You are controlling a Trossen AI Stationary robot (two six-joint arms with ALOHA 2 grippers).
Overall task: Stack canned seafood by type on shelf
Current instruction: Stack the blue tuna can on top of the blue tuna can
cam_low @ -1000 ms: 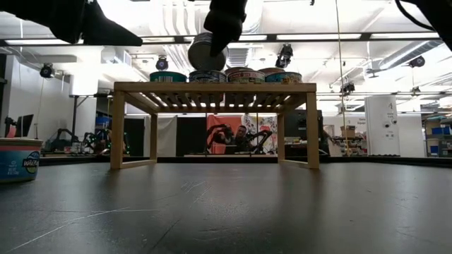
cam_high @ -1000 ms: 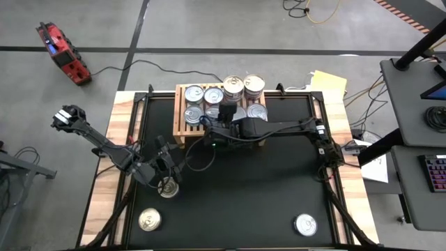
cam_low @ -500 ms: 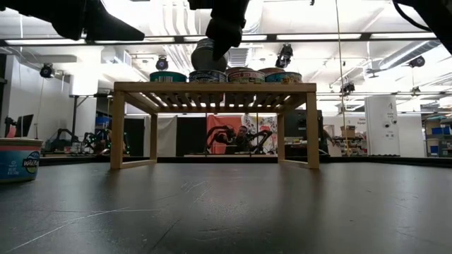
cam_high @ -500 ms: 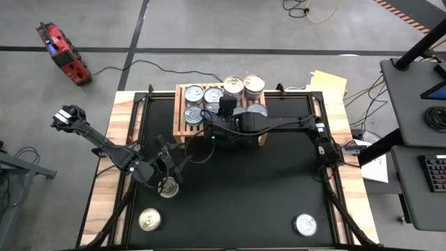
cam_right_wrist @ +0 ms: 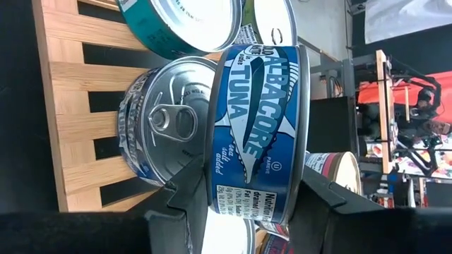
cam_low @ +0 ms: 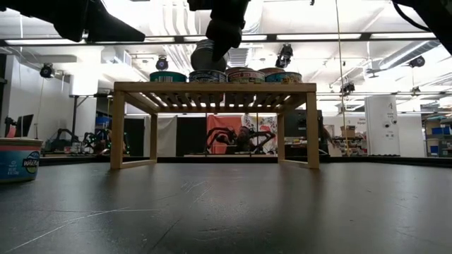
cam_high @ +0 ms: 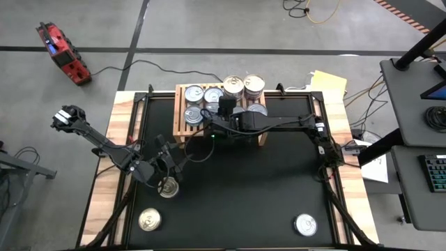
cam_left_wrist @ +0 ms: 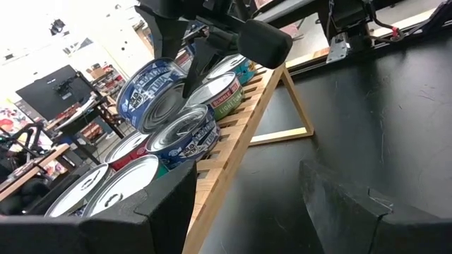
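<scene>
Lower left of the high view, the left gripper [cam_high: 167, 183] hovers, jaws released, over a loose can [cam_high: 168, 187]. At upper centre, the right gripper [cam_high: 212, 124], grasping a blue albacore tin [cam_right_wrist: 258, 134], holds it tilted above a matching can [cam_right_wrist: 164, 121] on the shelf [cam_high: 180, 130]; released off-centre, it could slide off.

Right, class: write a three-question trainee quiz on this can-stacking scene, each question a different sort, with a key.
1. True or false: the right gripper holds a blue-labelled round metal tuna tin over the low light-wood slatted shelf.
2. Multiple choice: how many loose silver-lidded tins lie on the black table mat away from the shelf? A one, B three, C six.
3. Fill in: the left gripper hovers over a loose tin with its fingers ____.

Key: 1 true; 2 B; 3 open.
</scene>
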